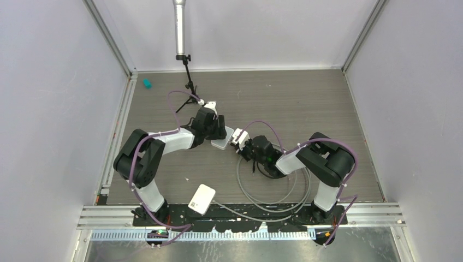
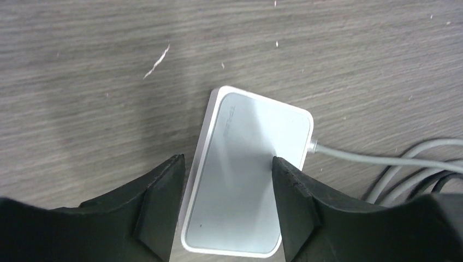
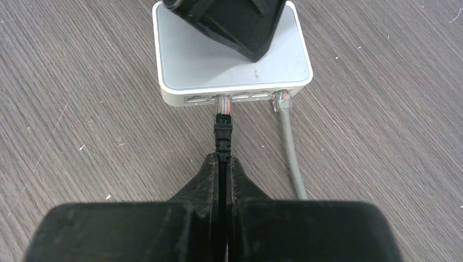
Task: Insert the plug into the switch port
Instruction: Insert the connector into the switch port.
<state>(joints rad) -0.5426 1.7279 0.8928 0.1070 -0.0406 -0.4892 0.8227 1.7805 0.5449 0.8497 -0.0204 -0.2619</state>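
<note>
The white switch (image 3: 188, 60) lies flat on the wooden table, its port row facing my right gripper; it also shows in the top view (image 1: 221, 143) and the left wrist view (image 2: 245, 164). My right gripper (image 3: 225, 159) is shut on the black cable (image 3: 224, 136) just behind the clear plug (image 3: 223, 105). The plug's tip sits in the mouth of the second port from the left; I cannot tell how deep. My left gripper (image 2: 226, 158) is open over the switch, one fingertip (image 2: 281, 169) above its top near the port edge, the other just off the far edge.
A grey cable (image 3: 288, 142) is plugged into the rightmost port and coils near the table's front (image 1: 273, 199). A second white box (image 1: 201, 198) lies at the front. A small tripod stand (image 1: 189, 87) and a green object (image 1: 147, 83) are at the back left.
</note>
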